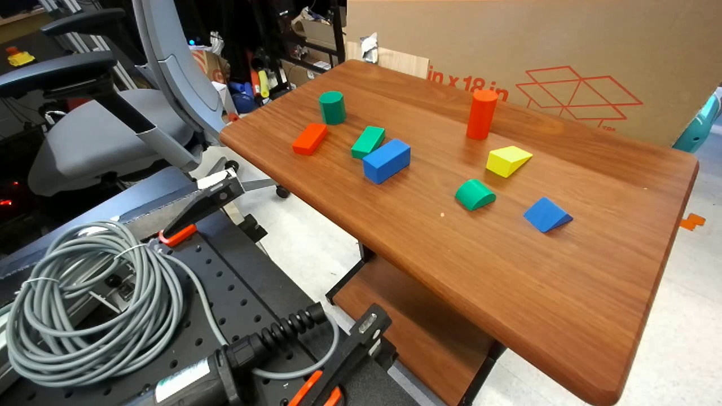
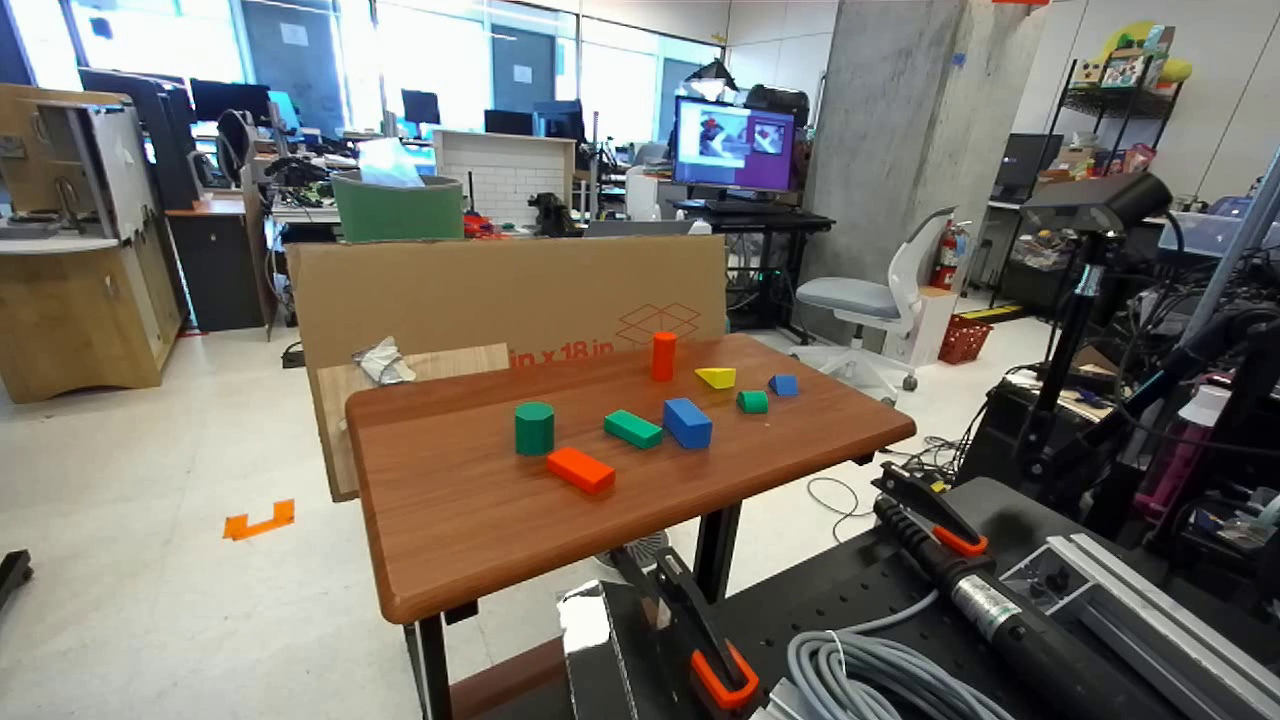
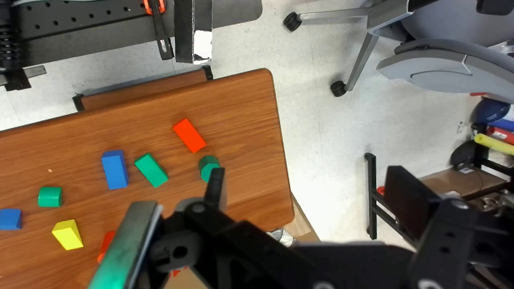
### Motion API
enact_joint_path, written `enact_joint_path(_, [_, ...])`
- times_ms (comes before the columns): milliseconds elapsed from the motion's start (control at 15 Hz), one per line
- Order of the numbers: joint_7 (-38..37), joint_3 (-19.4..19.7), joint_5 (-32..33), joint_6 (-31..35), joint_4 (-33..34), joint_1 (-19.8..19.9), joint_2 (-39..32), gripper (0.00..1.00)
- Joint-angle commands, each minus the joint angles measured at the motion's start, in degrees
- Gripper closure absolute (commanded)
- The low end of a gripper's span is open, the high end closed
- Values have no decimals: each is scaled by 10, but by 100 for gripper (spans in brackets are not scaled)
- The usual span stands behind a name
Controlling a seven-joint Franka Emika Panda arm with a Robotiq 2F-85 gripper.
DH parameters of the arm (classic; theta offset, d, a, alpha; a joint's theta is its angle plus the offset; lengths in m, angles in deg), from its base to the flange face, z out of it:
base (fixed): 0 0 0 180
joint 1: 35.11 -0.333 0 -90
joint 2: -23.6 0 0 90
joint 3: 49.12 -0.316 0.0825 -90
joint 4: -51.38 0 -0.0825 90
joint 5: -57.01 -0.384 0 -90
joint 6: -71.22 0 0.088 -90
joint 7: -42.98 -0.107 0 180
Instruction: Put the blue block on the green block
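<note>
Exterior view: big blue block (image 1: 387, 162) on worktop (image 1: 507, 270). Exterior view: upright green block (image 2: 534, 430) near flat red block (image 2: 580, 470). Wrist view: gripper (image 3: 309, 180) spread wide, holding nothing; flat green block (image 3: 151, 170) lies between big blue block and upright green block.

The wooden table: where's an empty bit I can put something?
In an exterior view, the wooden table is bare between the blue wedge and the table corner nearest the camera. In the wrist view, there's room between the red flat block and the table's right edge. It's crowded where the big blue block sits close to the flat green block.
</note>
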Motion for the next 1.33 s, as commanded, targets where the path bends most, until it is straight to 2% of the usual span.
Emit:
enact_joint_path(0, [0, -1, 0, -2, 1, 2, 0, 0])
enact_joint_path(400, [-47, -11, 36, 13, -2, 25, 1, 0])
enact_joint_path(467, [-58, -16, 51, 41, 13, 33, -40, 0])
enact_joint_path(600, [-83, -19, 81, 70, 12, 46, -57, 0])
enact_joint_path(867, [-146, -17, 158, 120, 26, 70, -137, 0])
enact_joint_path(1267, [-230, 18, 239, 114, 76, 75, -249, 0])
